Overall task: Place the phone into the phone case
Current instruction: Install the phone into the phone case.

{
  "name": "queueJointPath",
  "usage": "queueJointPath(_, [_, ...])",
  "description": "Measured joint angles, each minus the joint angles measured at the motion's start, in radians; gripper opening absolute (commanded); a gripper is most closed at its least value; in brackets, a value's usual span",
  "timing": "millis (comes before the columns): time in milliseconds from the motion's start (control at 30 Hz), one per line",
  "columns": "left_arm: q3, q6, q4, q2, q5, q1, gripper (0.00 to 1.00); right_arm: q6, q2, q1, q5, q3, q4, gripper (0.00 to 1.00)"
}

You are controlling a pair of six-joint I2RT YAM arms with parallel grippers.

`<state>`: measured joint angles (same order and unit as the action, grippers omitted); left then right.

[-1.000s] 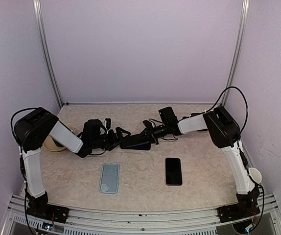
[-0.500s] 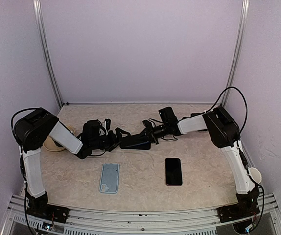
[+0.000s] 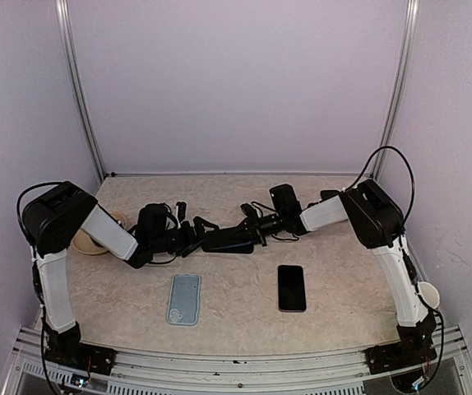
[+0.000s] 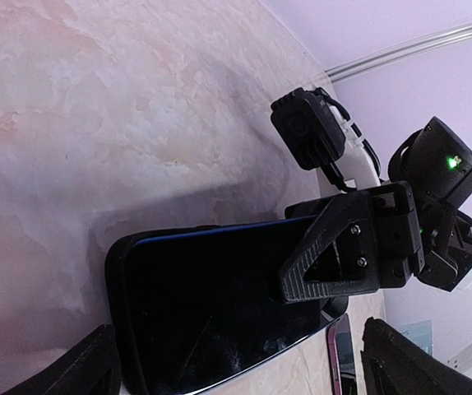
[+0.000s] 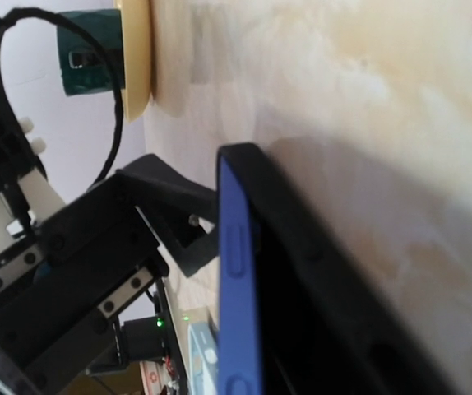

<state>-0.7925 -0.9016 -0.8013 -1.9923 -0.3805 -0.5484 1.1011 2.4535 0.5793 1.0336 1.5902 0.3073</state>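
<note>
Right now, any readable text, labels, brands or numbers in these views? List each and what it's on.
No text is readable in any view.
On the light blue case: a faint print near its lower end, too small to read.
On the green object: a small pale mark, blurred.
On the dark case and the black phone: no marking visible.
The green light: a lamp, not text.

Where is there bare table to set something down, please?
Free: between the light-blue case and the black phone, and the far strip by the back wall. Crowded: mid-table, where left gripper and right gripper meet at the dark slab.
</note>
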Motion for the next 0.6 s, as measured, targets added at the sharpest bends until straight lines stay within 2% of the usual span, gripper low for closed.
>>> queueJointPath(600, [0.009, -0.003, 0.000, 0.031, -0.086, -0.015, 0.99, -0.023, -0.071, 0.001, 0.035, -0.052, 0.060, 0.00])
